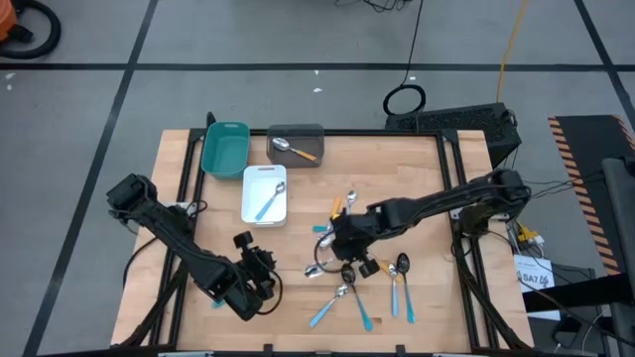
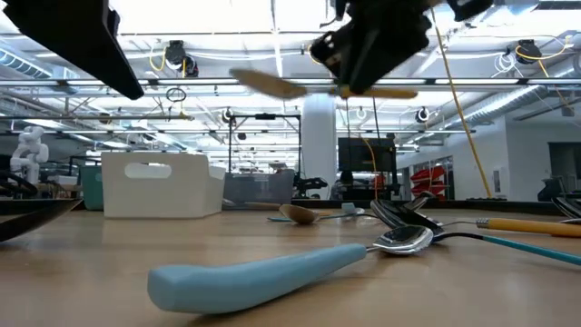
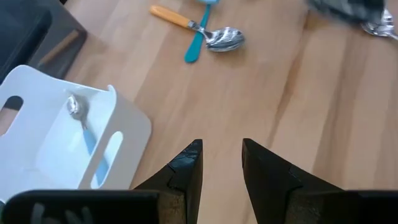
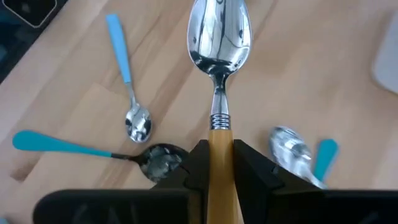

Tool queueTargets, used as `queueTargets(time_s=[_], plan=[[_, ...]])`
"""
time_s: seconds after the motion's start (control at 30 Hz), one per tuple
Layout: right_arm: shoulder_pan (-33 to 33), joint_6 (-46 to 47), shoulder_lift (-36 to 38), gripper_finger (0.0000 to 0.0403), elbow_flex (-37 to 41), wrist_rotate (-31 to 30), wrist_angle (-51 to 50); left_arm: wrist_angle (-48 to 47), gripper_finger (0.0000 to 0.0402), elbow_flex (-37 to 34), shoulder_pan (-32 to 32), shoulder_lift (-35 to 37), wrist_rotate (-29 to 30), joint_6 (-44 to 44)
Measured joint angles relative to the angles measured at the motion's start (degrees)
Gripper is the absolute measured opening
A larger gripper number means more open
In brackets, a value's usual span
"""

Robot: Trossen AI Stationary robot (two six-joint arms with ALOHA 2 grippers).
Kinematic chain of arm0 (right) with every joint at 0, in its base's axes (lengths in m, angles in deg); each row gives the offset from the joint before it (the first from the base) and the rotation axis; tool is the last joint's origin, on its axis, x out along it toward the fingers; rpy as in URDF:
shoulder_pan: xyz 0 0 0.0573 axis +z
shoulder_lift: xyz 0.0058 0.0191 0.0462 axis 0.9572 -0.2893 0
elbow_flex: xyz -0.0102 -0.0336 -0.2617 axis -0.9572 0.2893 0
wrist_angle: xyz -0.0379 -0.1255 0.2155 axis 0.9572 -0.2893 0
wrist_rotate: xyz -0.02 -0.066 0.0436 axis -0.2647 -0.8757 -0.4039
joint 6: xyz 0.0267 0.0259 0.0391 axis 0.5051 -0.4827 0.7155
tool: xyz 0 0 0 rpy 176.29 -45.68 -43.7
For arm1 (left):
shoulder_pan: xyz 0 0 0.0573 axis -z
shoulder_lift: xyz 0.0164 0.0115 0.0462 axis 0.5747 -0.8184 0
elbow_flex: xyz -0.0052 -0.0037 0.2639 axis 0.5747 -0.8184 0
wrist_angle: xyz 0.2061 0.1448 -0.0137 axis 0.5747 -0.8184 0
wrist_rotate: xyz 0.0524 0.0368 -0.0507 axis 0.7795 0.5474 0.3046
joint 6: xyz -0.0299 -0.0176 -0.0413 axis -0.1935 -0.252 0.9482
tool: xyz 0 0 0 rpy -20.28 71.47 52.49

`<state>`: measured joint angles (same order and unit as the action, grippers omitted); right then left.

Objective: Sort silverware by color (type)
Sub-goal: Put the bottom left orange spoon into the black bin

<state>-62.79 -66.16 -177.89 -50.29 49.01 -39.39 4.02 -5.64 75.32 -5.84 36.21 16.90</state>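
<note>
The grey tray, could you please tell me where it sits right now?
In the high view, the grey tray sits at the table's far edge, right beside the teal tray and just behind the white tray; one orange-handled spoon lies in it.

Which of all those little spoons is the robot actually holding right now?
The orange-handled spoon with the shiny silver bowl. The right gripper pinches its handle and holds it above the table, while the other spoons, like the blue-handled one, lie loose on the wood.

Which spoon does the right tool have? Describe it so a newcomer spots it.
Start at the spoon pile right of the white tray. The right tool is shut on the orange-handled spoon, silver bowl pointing left. Unlike its neighbours, it is off the wood.
</note>
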Motion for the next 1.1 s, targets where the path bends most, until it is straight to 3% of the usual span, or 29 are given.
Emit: queueTargets(time_s=[0.23,0.5,0.73,0.97,1.1], plan=[[-3.95,-0.74,3.76,0.0045,2.37,0.03,1.31,-0.54,0.0113,0.00,-0.91,0.00,-2.31,-0.01],[-9.39,0.45,5.96,0.0045,11.52,-0.21,17.31,-1.15,0.0113,0.00,-0.83,0.00,-3.67,-2.19],[-14.02,3.28,5.94,0.0045,12.63,-8.81,27.45,-1.22,0.0113,0.00,-3.50,0.00,-4.45,-7.49],[-21.33,2.20,5.95,0.0045,12.35,-8.68,35.97,-1.36,0.0113,0.02,-7.12,0.00,-4.74,-11.31],[-26.65,3.19,5.94,0.0045,12.35,-5.42,40.39,-1.31,0.0113,0.02,-7.90,0.00,-4.65,-12.55]])
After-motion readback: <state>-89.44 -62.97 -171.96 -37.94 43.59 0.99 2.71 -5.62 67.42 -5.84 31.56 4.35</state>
